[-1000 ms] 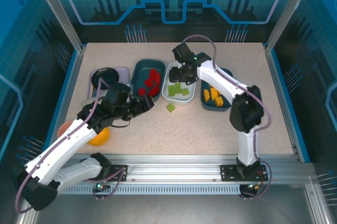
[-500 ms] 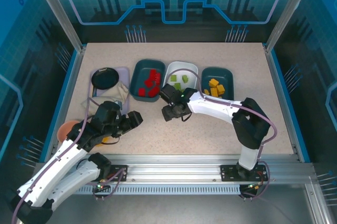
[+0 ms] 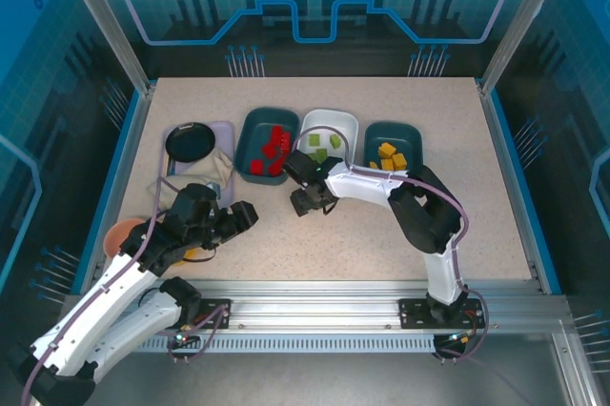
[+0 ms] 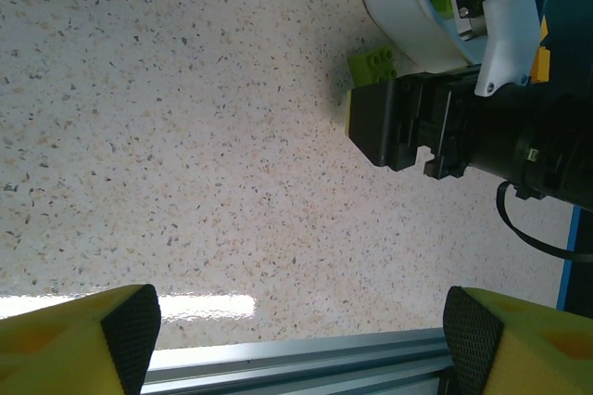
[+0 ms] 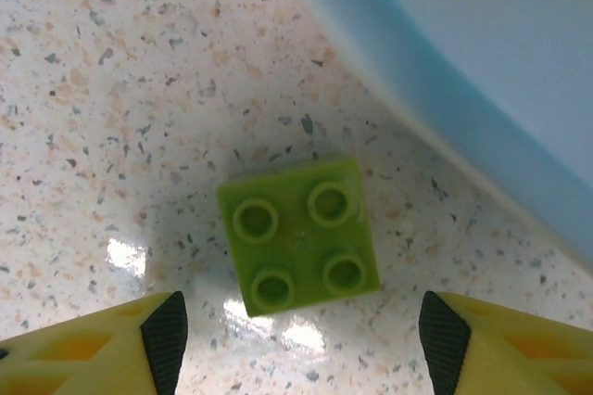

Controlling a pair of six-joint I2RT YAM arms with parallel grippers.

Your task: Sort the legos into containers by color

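Right gripper (image 5: 298,339) hovers, fingers spread either side of a green lego (image 5: 298,235) lying studs-up on the table (image 5: 111,89) just beside the white tray (image 5: 445,80), lined up, it seems, to pinch it and carry it in with the other greens (image 3: 324,147), while the left gripper (image 4: 301,321) hangs aside, spread and empty.

3 trays: 2 teal, the left teal tray (image 3: 250,125) and the right teal tray (image 3: 412,134), and 1 white tray (image 3: 329,117). the red bricks (image 3: 274,147) sit too bunched for a sure count, about 6. 4 green bricks (image 3: 324,144) show in the white tray, with my arm over part of it. about 4 orange bricks (image 3: 389,158). 1 loose green brick (image 5: 298,235). 1 black bowl (image 3: 189,142), 1 lavender tray (image 3: 225,130), 1 orange bowl (image 3: 122,233). 2 claws of mine: left claw (image 4: 301,325), right claw (image 5: 298,330).
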